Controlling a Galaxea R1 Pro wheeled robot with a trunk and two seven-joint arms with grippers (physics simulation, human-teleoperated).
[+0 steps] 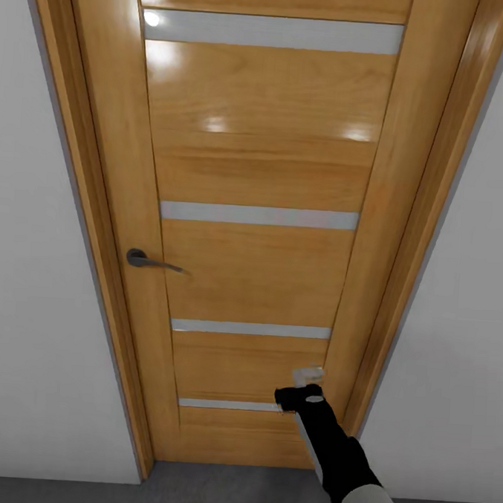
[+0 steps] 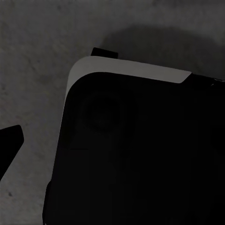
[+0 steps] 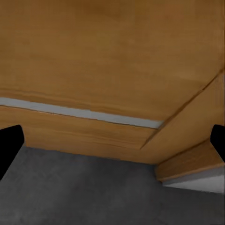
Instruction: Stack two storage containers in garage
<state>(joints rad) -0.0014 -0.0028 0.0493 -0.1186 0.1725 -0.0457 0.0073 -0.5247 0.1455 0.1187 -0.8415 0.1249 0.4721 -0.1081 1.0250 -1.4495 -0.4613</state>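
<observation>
Head view bright, evenly lit; glare spots on the glossy wooden door (image 1: 263,178) high above the right gripper (image 1: 309,374), strongest near its upper pale strip. Verticals splay outward toward the top, wide-angle distortion. Right wrist view softer, slightly blurred, moderate light. Left wrist view dim, grainy; a soft shadow on the grey floor (image 2: 37,56) beside the dark robot body (image 2: 140,154).

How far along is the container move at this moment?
Nothing looks done: no container is in sight. In hand: the robot faces a closed glossy wooden door with grey horizontal strips, its right tool open and empty, raised near the door's lower right, away from the dark lever handle. Left: getting through the door, carrying, and stacking.
</observation>
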